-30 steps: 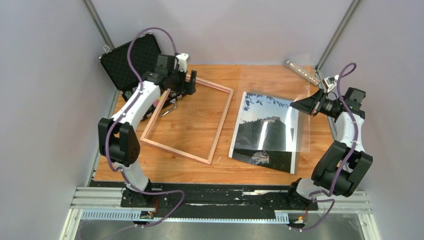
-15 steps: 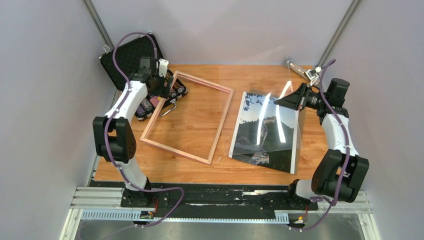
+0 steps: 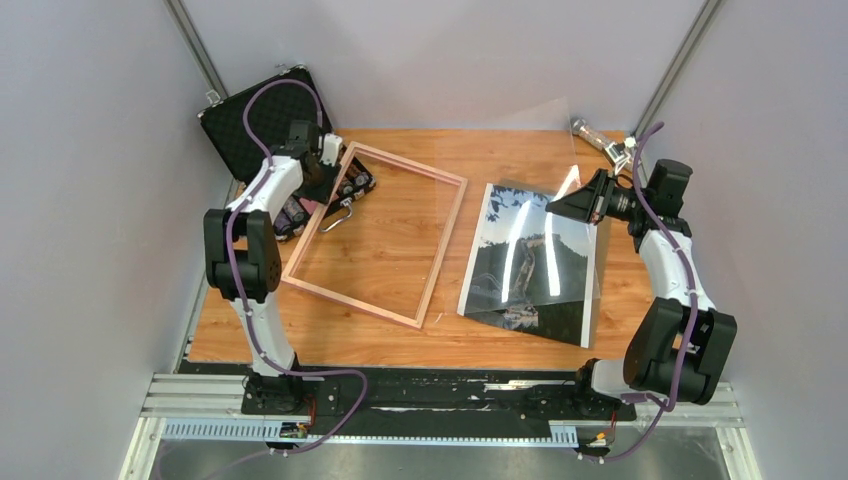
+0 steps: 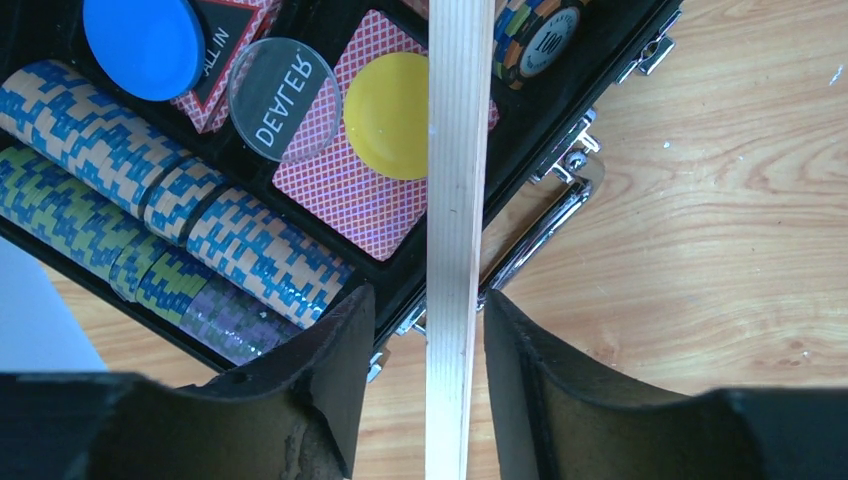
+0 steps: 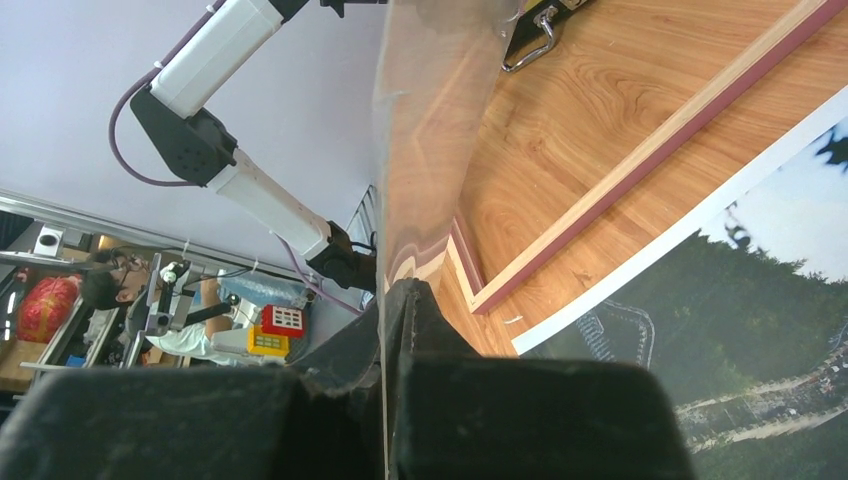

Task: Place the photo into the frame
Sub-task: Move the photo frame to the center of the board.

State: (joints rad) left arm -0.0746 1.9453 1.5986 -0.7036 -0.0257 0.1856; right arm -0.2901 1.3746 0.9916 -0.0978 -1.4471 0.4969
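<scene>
The frame (image 3: pixel 444 253) lies on the left half of the table, its far left corner resting over an open case. My left gripper (image 3: pixel 333 168) is at the frame's left rail, short of that corner. In the left wrist view its jaws (image 4: pixel 425 303) straddle the light wood rail (image 4: pixel 455 200), open, with a gap on each side. The photo (image 3: pixel 530 265) lies flat to the right of the frame. My right gripper (image 3: pixel 562 207) is shut on the edge of a clear pane (image 3: pixel 545 150) and holds it tilted up over the photo (image 5: pixel 760 330). The right wrist view shows the pane (image 5: pixel 430 100) pinched between the closed fingers (image 5: pixel 400 300).
A black case (image 3: pixel 255 115) stands open at the back left, holding poker chips and cards (image 4: pixel 250 150), with its metal handle (image 3: pixel 340 215) inside the frame's outline. A shiny cylinder (image 3: pixel 592 135) lies at the back right corner. Grey walls close in both sides.
My left gripper came down and left to the frame's left rail and its jaws have narrowed around the rail. My right gripper moved left and swung the clear pane up more steeply.
</scene>
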